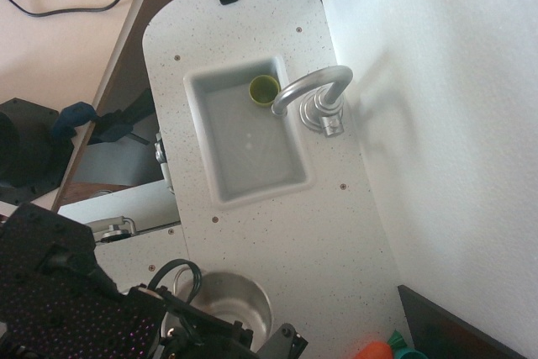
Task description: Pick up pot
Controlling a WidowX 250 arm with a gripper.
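Note:
The pot is a round shiny steel pot standing upright on the speckled white counter at the bottom of the view, with its open inside showing. My black gripper sits at its near rim, mostly cut off by the bottom edge. One fingertip shows just right of the pot; the other is hidden. A black cable loop lies by the pot's left side. I cannot tell whether the jaws grip the rim.
A white sink sits in the counter's middle, with a small olive-green cup in its far corner and a silver faucet beside it. Orange and teal items and a dark panel lie bottom right. The wall runs along the right.

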